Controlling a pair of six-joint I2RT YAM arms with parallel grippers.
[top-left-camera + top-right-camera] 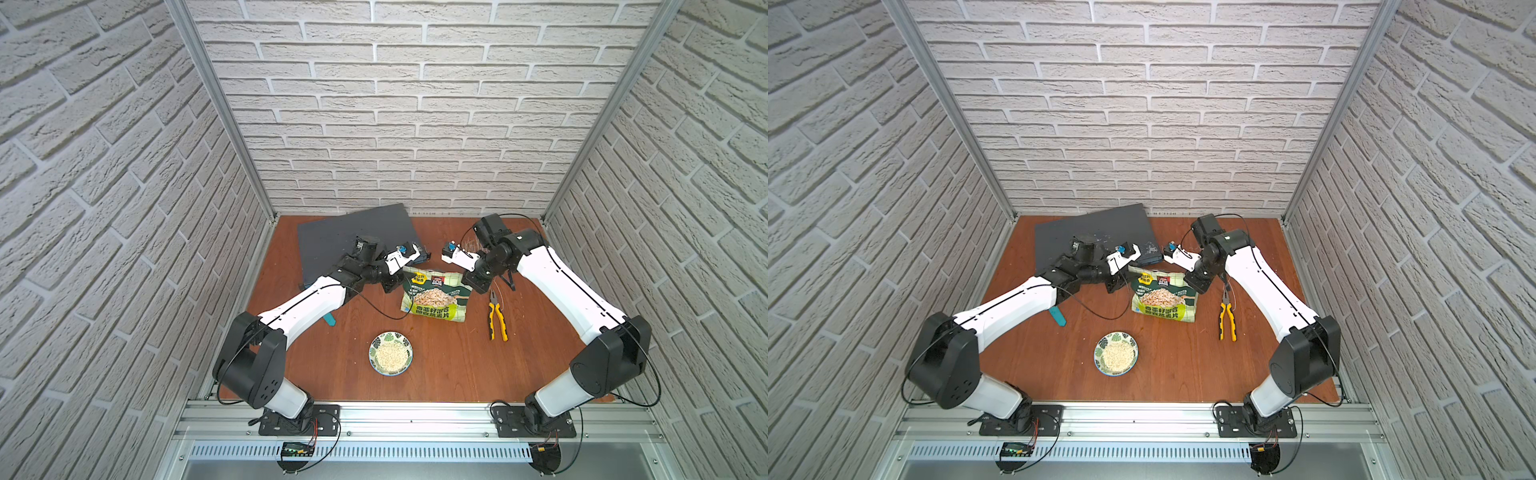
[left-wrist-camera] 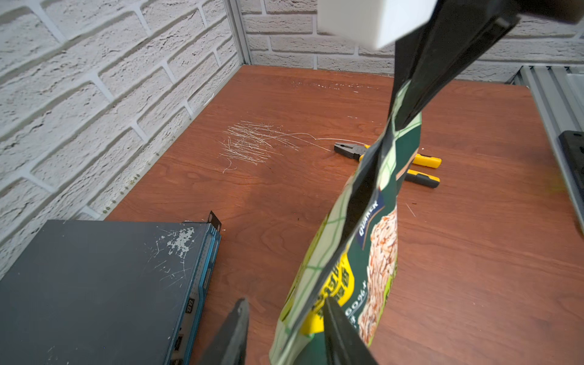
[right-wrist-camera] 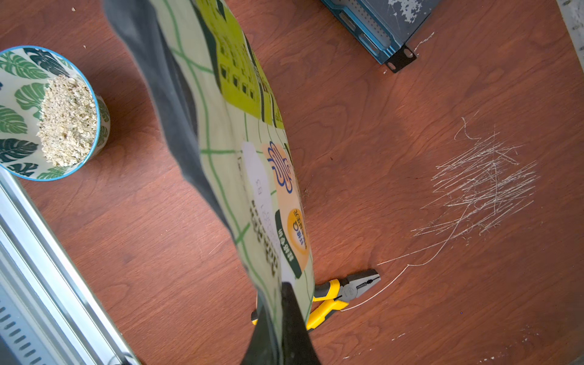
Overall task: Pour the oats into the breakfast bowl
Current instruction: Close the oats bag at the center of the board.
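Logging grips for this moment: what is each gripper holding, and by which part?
The right gripper is shut on the oats pouch at one top corner. The left gripper stands open around the other top corner, holding nothing.

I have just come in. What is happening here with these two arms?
The robot holds the oat pouch up beyond the breakfast bowl, which already holds a heap of oats. The right claw is shut on one top corner of the pouch. The left claw stands open around the other corner, so it does not grip. Yellow pliers lie on the table beside the pouch.
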